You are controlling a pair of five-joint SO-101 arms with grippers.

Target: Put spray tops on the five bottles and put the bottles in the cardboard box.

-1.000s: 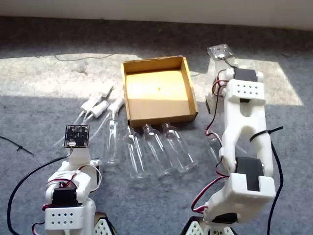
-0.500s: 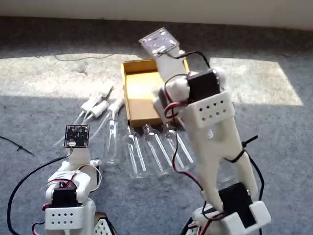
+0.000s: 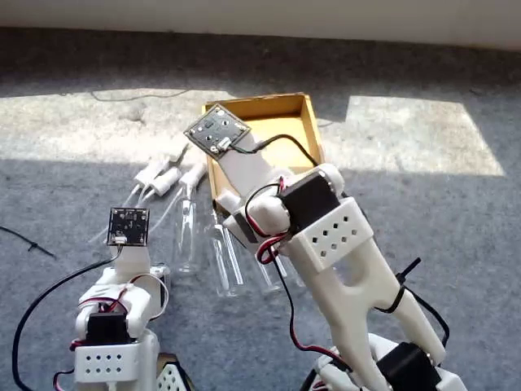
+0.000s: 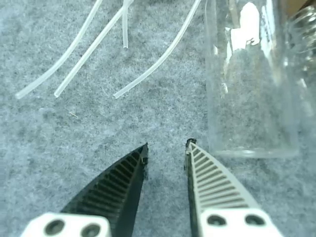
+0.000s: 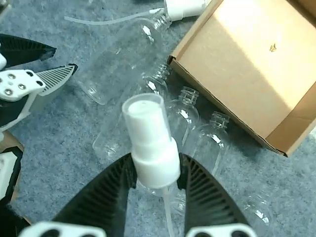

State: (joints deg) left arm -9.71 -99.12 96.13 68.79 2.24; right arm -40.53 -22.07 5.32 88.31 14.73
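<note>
Since a second ago the right arm (image 3: 326, 236) has swung from the table's right side, across the cardboard box (image 3: 309, 122), to a place over the row of bottles (image 3: 224, 261), while the left arm (image 3: 122, 309) has kept still at the near edge. Nearest, the left gripper (image 4: 166, 148) points down at the grey carpet (image 4: 74, 123) with its fingers apart and nothing between them. Just beyond its pale fingertip lies the base of the leftmost bottle (image 4: 247, 98), and thin dip tubes (image 4: 148, 69) lie on the carpet a little farther out. The right gripper (image 5: 155, 168) is clamped on a white spray top (image 5: 150, 138), held over the bottles with its tube running back between the fingers. Under it four uncapped bottles lie on their sides close together, necks toward the box, three of them almost against its near wall. A fifth bottle (image 5: 256, 212) lies apart on the other side. Farther left, loose spray tops (image 3: 163, 179) lie on the carpet, one just beside the leftmost bottle's mouth. Beyond the bottles the box sits open, partly in sunlight.
</note>
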